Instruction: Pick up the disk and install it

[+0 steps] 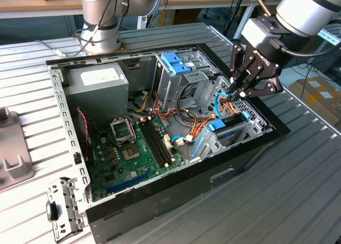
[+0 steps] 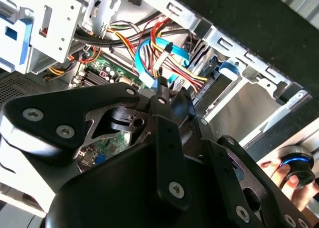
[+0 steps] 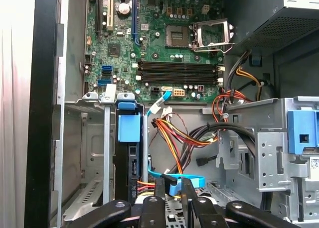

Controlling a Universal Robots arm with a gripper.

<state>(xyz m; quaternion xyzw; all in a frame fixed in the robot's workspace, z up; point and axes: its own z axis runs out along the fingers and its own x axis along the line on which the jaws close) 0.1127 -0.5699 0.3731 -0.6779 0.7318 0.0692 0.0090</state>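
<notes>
Black gripper (image 3: 172,200) fingers sit closest to the lens in the first wrist view, drawn narrow around a blue flat cable (image 3: 182,180) inside the open computer case (image 1: 160,198); whether they actually pinch it I cannot tell. Just beside them the disk (image 3: 128,153) stands on edge in a slot of the lower metal bay, its light blue carrier tab uppermost, already seated among the bay walls. In the exterior view the gripper (image 1: 234,92) reaches down into the case over that same bay, where the disk (image 1: 229,125) shows by its blue rails. A green motherboard (image 1: 133,148) covers the case floor, with a grey power supply (image 1: 98,84) at the far corner and a blue bracket (image 1: 175,63) on the drive cage. The case lies on a ribbed grey metal bench (image 1: 298,190); a loose metal bracket (image 1: 64,206) rests near the bench's front edge. Beyond stand a wooden desk and cardboard boxes (image 1: 319,95).
</notes>
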